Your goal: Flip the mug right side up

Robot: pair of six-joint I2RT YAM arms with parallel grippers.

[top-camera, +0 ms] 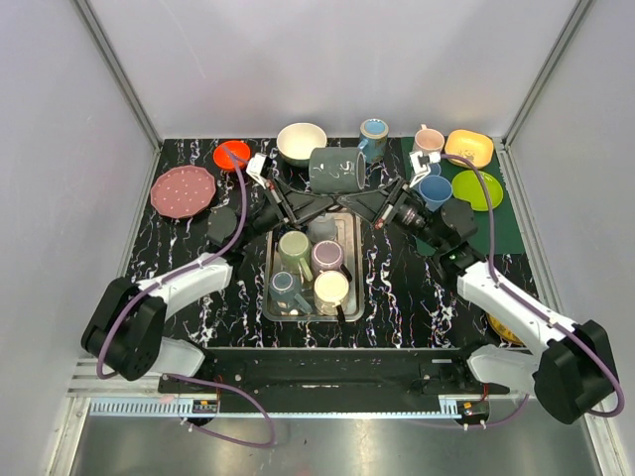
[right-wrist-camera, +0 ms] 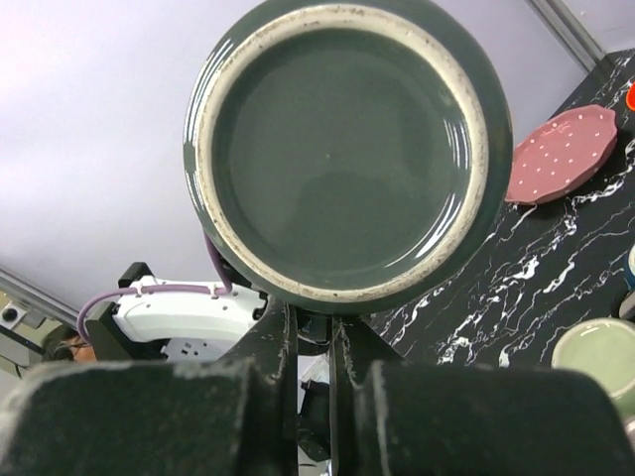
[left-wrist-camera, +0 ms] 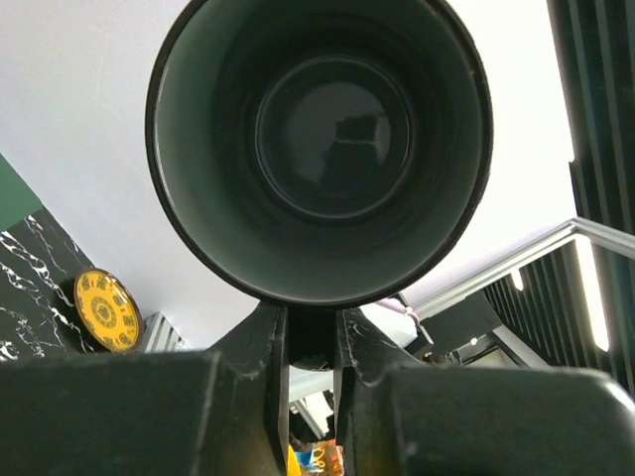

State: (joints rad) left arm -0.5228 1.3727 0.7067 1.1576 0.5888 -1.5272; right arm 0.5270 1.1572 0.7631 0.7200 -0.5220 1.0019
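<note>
The dark green mug (top-camera: pixel 337 169) lies on its side in the air above the back end of the metal tray. Its open mouth faces the left wrist camera (left-wrist-camera: pixel 317 149) and its flat base faces the right wrist camera (right-wrist-camera: pixel 342 139). My left gripper (top-camera: pixel 316 201) reaches in from the left and is shut on the mug's handle just below the body (left-wrist-camera: pixel 311 337). My right gripper (top-camera: pixel 355 201) reaches in from the right and is shut on the same handle (right-wrist-camera: pixel 314 332). The handle is mostly hidden between the fingers.
The metal tray (top-camera: pixel 347 224) holds several upside-down mugs, among them a green one (top-camera: pixel 295 248) and a purple one (top-camera: pixel 327 255). Along the back stand a pink plate (top-camera: pixel 183 190), red bowl (top-camera: pixel 231 154), cream bowl (top-camera: pixel 302 142), blue mug (top-camera: pixel 374 136), pink mug (top-camera: pixel 429 140), yellow bowl (top-camera: pixel 469 147) and green plate (top-camera: pixel 477 189).
</note>
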